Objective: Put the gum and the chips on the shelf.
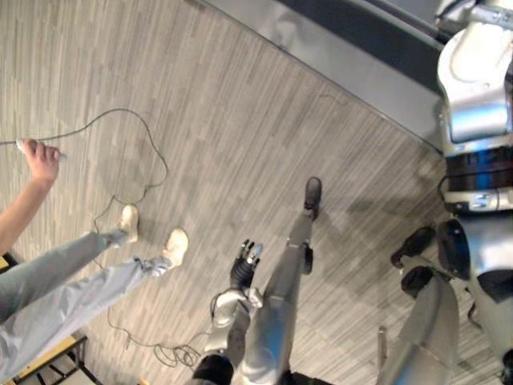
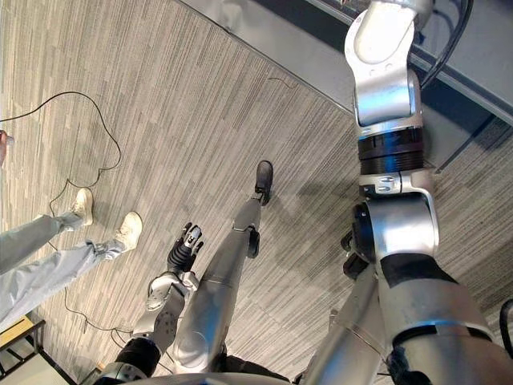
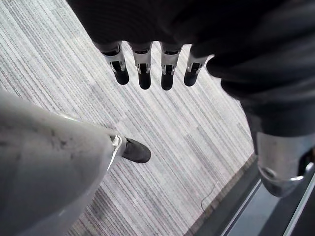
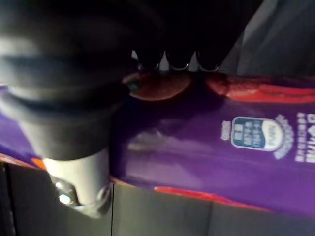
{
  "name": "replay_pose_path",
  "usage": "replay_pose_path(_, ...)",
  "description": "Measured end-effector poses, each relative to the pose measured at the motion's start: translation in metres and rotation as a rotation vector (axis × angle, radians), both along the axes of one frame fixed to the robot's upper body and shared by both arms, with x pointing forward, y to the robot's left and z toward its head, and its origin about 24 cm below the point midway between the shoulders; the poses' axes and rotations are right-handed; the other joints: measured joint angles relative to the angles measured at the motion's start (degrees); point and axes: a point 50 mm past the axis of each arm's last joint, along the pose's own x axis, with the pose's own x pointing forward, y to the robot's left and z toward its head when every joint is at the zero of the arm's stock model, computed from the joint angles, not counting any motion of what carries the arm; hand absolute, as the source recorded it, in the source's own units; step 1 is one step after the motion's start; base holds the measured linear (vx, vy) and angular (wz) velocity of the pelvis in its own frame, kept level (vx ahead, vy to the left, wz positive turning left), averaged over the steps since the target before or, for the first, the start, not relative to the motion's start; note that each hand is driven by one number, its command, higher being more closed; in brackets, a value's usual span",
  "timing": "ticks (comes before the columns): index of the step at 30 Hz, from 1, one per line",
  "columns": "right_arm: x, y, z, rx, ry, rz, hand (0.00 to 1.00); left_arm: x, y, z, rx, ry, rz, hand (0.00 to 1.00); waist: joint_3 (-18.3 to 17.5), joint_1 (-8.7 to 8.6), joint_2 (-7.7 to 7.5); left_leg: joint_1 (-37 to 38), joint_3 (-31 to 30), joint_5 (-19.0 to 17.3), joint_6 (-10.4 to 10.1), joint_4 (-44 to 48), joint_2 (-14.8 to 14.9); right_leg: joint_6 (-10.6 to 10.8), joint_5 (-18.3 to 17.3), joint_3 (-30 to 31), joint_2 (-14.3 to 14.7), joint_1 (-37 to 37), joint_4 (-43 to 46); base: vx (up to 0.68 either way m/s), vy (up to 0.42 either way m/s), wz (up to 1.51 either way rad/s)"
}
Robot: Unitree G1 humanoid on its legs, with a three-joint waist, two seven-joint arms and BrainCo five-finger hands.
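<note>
The right hand [image 4: 64, 83], raised at the far right, clamps a glossy purple chips can with red markings [image 4: 197, 157] between its fingers [image 4: 167, 58] and thumb, in front of a dark grey panel [image 4: 162, 211]. The left hand [image 1: 244, 261] hangs low over the grey striped carpet [image 1: 240, 120], its fingers straight, slightly apart and holding nothing. A person in grey trousers [image 1: 56, 281] stands at the left.

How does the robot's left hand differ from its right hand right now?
The left hand is empty, fingers relaxed; the right hand grips a purple can between fingers and thumb. The left hand hangs over the floor; the right hand has the can pressed close against it. Both have dark ribbed covers.
</note>
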Motion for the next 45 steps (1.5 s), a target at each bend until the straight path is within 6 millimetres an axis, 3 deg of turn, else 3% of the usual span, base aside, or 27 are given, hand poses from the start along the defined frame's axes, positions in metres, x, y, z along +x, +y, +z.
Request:
replay_pose_path(2,0.001,0.001,-0.003,0.006,0.003,0.006,1.0,0.0,0.0,0.0,0.001,0.001,0.002,0.0,0.0,-0.09,0.0,0.0,0.0,-0.1,0.1,0.1,0.0,0.0,0.0,0.0,0.0,0.1,0.0,0.0,0.0,0.0)
replay_pose_path(3,0.002,0.002,-0.006,0.01,0.006,0.009,0.0,0.0,0.0,0.0,0.001,0.001,0.004,0.0,0.0,-0.13,0.0,0.0,0.1,-0.1,0.1,0.2,0.1,0.0,0.1,0.1,0.0,0.1,0.0,-0.01,-0.02,-0.03)
replay_pose_path(8,0.019,-0.006,-0.042,0.052,0.127,-0.023,0.0,0.0,0.001,0.0,0.003,0.006,0.02,0.0,0.0,-0.27,-0.01,0.1,0.3,-0.1,0.1,0.2,0.2,0.0,0.3,0.2,0.2,0.2,-0.3,0.0,-0.004,-0.01)
replay_pose_path(20,0.028,-0.005,-0.059,0.035,0.213,-0.027,0.0,-0.007,0.002,-0.006,0.001,0.033,0.028,0.0,0.0,-1.32,-0.06,2.0,0.7,-0.2,0.3,0.0,0.9,-0.2,1.1,0.0,0.9,2.3,-1.2,0.0,-0.01,-0.03)
replay_pose_path(29,0.042,-0.002,-0.095,0.035,0.346,-0.021,0.0,-0.008,0.001,-0.007,-0.002,0.041,0.026,0.0,-0.3,-2.5,-0.62,5.3,0.0,-0.4,0.3,0.0,1.1,0.0,1.2,-1.6,1.1,7.2,-2.5,0.01,-0.008,0.01)
replay_pose_path(34,0.053,0.005,-0.154,0.08,0.528,0.03,0.0,-0.021,0.005,-0.017,-0.001,0.092,0.04,0.0,-2.1,-4.32,-4.05,8.8,0.1,-1.3,0.3,0.0,1.2,0.1,1.2,-2.1,1.3,11.4,-4.1,0.01,-0.009,-0.02)
replay_pose_path(40,0.047,0.005,-0.213,0.121,0.667,0.042,0.0,-0.027,0.007,-0.025,0.007,0.127,0.045,0.0,-3.1,-5.12,-4.99,12.8,0.2,-2.6,0.3,0.0,1.5,0.4,1.3,-3.0,1.6,16.5,-5.9,0.04,-0.027,-0.01)
replay_pose_path(45,0.045,0.012,-0.243,0.155,0.751,0.065,0.0,-0.033,0.013,-0.032,0.017,0.169,0.071,0.0,-3.7,-6.3,-6.15,15.1,0.3,-2.5,0.2,0.0,1.5,0.5,1.3,-3.0,1.6,18.9,-6.2,0.04,-0.05,-0.01)
